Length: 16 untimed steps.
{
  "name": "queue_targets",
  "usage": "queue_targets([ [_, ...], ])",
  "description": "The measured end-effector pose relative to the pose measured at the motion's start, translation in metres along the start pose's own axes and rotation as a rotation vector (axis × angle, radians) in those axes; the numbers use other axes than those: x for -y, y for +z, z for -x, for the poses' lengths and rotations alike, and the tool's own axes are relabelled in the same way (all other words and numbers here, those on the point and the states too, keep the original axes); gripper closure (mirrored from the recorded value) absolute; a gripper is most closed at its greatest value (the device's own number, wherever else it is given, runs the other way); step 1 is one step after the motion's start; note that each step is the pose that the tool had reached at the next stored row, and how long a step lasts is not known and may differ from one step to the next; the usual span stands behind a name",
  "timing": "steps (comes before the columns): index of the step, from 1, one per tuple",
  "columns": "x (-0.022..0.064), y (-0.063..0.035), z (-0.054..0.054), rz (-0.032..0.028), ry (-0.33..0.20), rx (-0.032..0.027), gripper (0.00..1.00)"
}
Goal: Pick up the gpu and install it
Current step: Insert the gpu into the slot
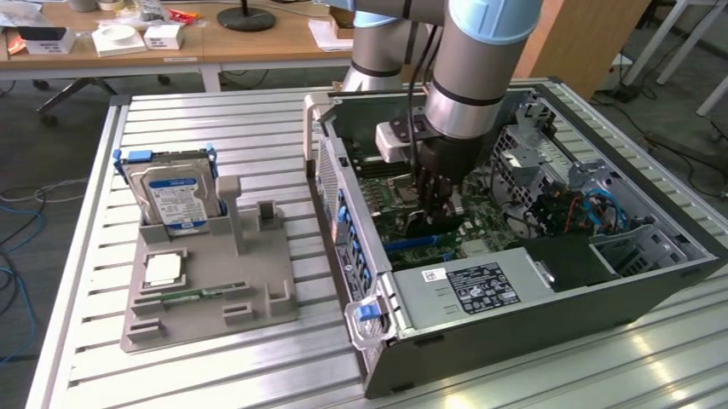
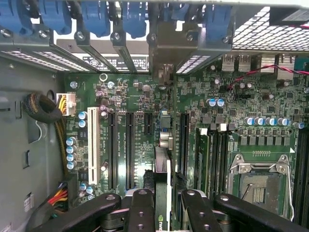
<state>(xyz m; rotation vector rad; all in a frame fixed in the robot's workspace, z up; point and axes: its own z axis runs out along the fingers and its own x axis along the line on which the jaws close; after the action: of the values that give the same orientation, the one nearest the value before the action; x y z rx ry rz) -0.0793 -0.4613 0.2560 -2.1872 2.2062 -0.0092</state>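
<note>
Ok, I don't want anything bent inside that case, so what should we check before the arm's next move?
1. Gripper clamped on the gpu: ok.
2. Gpu standing edge-on to the motherboard: ok.
3. Gpu lined up with one of the expansion slots: cannot tell.
4. Cable bundle clear of the gpu: ok, it lies off to one side.
5. CPU socket clear of the gpu: ok.

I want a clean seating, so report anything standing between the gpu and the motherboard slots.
Nothing visible does. The gripper holds the gpu edge-on over the motherboard, between its long black slots, which look bare; the strip directly beneath the card is hidden by it.
</note>
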Motion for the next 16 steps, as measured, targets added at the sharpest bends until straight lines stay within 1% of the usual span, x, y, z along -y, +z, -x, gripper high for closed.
queue_targets([
  [16,-0.0042,0.0007,0.0002,-0.0002,0.000,0.0003,0.74],
])
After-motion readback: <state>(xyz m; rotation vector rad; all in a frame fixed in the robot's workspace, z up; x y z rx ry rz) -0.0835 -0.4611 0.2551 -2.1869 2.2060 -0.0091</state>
